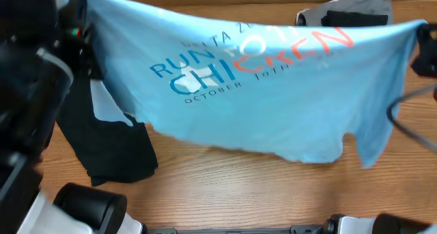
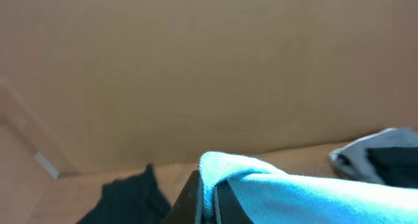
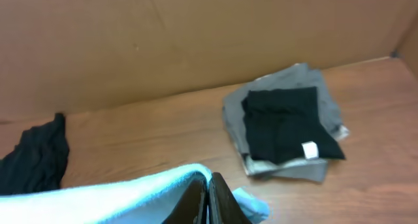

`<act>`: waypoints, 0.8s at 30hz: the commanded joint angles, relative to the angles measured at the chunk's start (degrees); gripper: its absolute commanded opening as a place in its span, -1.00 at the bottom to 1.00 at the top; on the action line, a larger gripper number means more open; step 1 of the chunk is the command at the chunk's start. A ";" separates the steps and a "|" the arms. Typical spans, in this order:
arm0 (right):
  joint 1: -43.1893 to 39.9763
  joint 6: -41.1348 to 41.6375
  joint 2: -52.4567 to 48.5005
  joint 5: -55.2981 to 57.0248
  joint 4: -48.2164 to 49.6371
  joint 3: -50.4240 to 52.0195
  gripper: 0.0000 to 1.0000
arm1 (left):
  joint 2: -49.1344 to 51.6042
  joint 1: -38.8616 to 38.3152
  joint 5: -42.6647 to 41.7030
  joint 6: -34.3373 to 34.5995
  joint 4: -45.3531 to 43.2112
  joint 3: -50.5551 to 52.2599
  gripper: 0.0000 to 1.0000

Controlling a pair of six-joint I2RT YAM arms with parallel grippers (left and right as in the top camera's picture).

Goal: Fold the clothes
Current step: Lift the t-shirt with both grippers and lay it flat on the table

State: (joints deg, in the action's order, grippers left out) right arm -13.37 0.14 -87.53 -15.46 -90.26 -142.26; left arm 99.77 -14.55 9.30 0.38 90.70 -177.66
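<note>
Light blue T-shirt (image 1: pixel 273 91): you held it stretched out above the bench (image 1: pixel 239 193), lettering up.
Left claw (image 2: pixel 208 199): clamped on one top corner of the T-shirt.
Right claw (image 3: pixel 208 201): clamped on the other corner.
Black garment (image 1: pixel 113 149): lay crumpled on the bench beneath the T-shirt's left end.
Folded grey and black pile (image 3: pixel 287 123): sat far right, near the brown wall (image 2: pixel 196 67).

The light blue T-shirt (image 1: pixel 273 104) hangs stretched across the middle of the workspace and blocks passage front to back there. Bare wooden table (image 1: pixel 239 193) lies open along the near edge. The black garment (image 1: pixel 113 152) occupies the left side. A folded grey and black pile (image 3: pixel 287 126) sits at the far right, near the brown back wall (image 3: pixel 196 34).
</note>
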 commanded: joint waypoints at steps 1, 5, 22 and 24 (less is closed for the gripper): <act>2.51 -2.14 -7.65 -3.10 2.45 -0.59 -0.92 | 4.24 0.26 9.05 2.73 -0.07 2.43 -0.92; 6.73 -2.60 -15.63 -3.04 5.77 -0.59 -0.92 | 8.72 0.31 12.57 3.78 0.46 4.59 -0.92; 18.36 -2.78 -42.75 -2.01 27.58 -0.57 -0.92 | 32.33 3.74 15.61 6.56 4.61 10.05 -0.92; 19.74 -2.78 -44.70 -1.99 29.20 -0.57 -0.81 | 36.06 4.33 15.08 6.51 5.70 10.05 -0.92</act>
State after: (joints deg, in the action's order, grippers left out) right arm 4.51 -2.15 -130.37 -17.58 -62.72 -142.08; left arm 131.85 -11.29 23.20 5.69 95.42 -167.44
